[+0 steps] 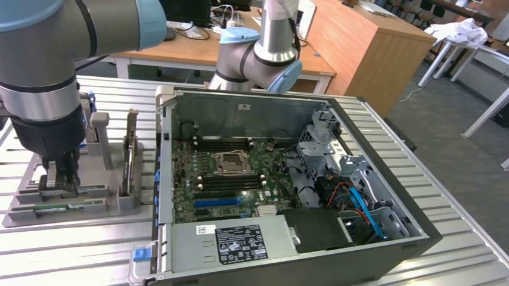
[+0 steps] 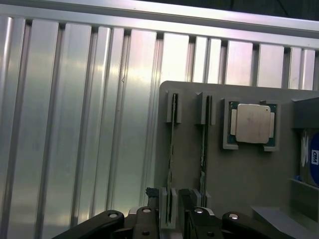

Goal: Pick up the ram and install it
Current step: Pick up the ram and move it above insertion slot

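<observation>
**Item:** ram (image 2: 173,144), standing on edge in the grey holder (image 2: 239,179), at the exterior view's left of the computer case (image 1: 238,119).
**Gripper** (image 2: 170,221): released, jaws spread astride one end of the stick.
**Handling, advised:** centre the jaws on the board, clear of the neighbouring stick (image 2: 204,144), and close squarely.

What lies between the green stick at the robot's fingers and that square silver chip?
In the wrist view, a second green memory stick stands edgewise in the grey holder, between the green ram stick and the square silver processor chip.
</observation>
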Robot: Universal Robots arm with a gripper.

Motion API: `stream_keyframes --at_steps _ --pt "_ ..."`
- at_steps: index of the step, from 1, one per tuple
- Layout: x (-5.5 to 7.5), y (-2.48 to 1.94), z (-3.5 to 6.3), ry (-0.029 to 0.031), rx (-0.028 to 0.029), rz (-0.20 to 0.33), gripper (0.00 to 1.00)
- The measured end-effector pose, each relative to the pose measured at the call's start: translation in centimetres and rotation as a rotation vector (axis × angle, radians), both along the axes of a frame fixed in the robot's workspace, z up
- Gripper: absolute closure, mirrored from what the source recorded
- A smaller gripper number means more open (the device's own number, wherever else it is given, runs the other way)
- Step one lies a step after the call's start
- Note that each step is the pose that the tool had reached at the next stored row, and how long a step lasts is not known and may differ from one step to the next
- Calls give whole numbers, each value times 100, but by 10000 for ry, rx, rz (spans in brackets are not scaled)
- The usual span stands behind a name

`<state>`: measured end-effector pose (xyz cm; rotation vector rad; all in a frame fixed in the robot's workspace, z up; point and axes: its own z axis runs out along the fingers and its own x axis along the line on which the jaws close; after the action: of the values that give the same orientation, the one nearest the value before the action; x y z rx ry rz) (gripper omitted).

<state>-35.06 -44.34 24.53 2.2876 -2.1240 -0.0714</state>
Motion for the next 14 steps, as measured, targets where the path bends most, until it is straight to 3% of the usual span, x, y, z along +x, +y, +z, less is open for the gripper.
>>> stream_keyframes --at_steps 14 --pt "-33 -9 -64 -1 1 1 70"
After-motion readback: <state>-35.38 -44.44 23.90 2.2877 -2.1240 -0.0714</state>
